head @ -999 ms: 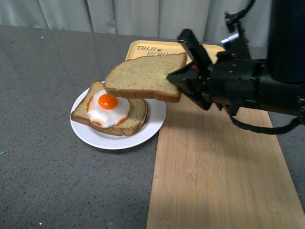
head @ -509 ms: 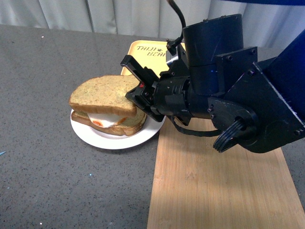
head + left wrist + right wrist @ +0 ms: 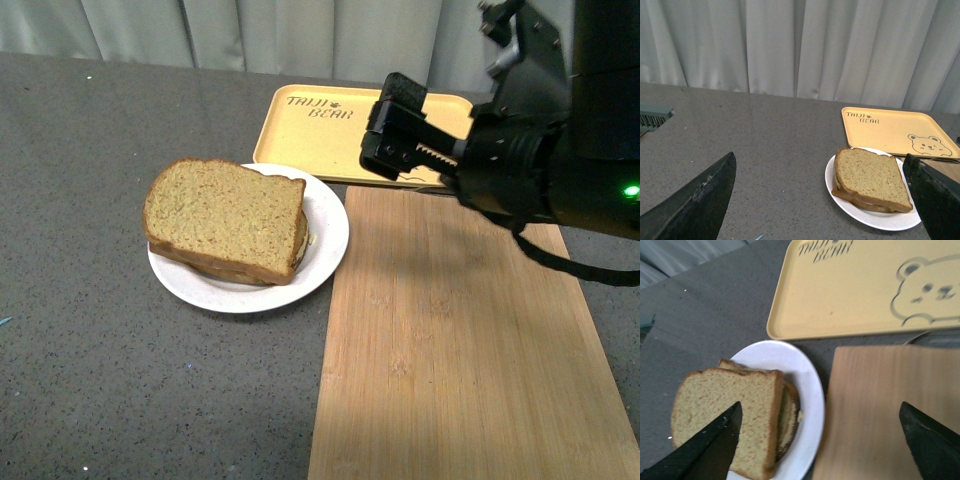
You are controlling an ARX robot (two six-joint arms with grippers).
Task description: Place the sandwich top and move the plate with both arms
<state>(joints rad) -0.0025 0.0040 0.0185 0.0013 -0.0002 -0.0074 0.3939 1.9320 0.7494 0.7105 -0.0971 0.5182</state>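
Board: bamboo cutting board (image 3: 460,350) along the right side of the grey desk (image 3: 100,350), running from the near edge back to the tray.
Left gripper (image 3: 818,156): only shows up in its own wrist cam. Fingers (image 3: 695,200) are spread wide and pinching nothing, well apart from the plate.
Plate (image 3: 328,235): small white round one, about mid-desk, its right rim just beside the board's long left edge.
Sandwich top (image 3: 225,212): lying flat on the stack in the plate, shifted to the left over the bottom slice (image 3: 240,270), which peeks out along the right side and at the back. Nothing is gripping it.
Right gripper (image 3: 392,128): up in the air over the far end of the board and the tray's near edge, off to the right of the plate. Pincer is wide apart, holding zip.
Tray (image 3: 320,135): yellow, with "TAIJI BEAR" lettering and a bear drawing, sitting behind the plate toward the desk's far edge.
Curtain (image 3: 250,30): pale folds behind the far edge.
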